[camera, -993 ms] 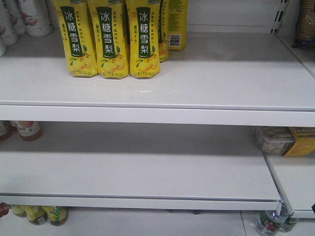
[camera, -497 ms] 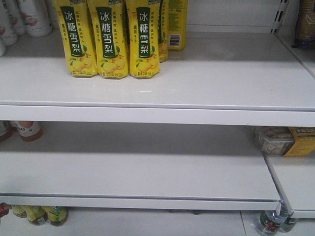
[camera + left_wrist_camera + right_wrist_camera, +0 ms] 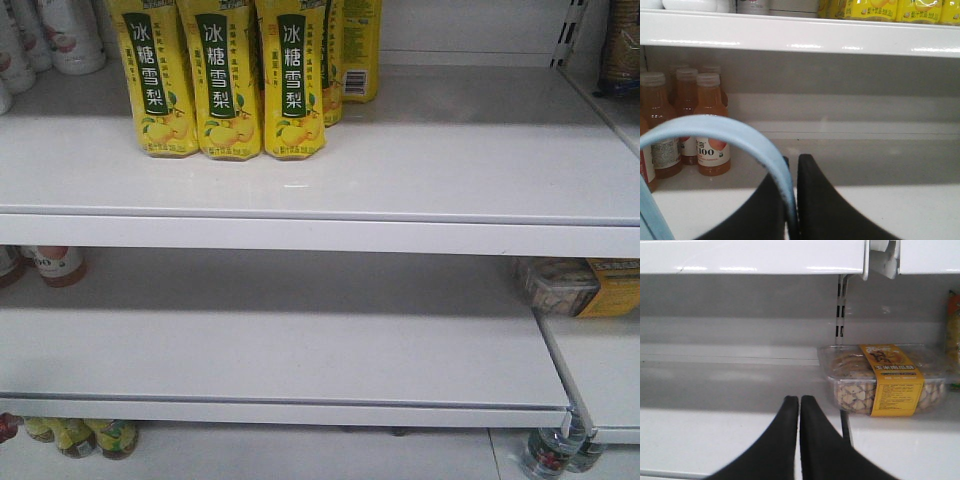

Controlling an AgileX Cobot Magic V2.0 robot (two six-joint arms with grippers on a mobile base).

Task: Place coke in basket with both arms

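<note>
The coke shows in no view. Of the basket I see only its light blue swing handle, arching across the lower left of the left wrist view. My left gripper is shut on that handle, the blue strip pinched between the two black fingers. My right gripper is shut with nothing between its fingers, held in front of the white middle shelf. Neither gripper appears in the front view.
Yellow pear-drink bottles stand on the upper shelf. Orange juice bottles sit at the left of the middle shelf. A clear snack box with a yellow band lies right of my right gripper, beside a slotted shelf upright.
</note>
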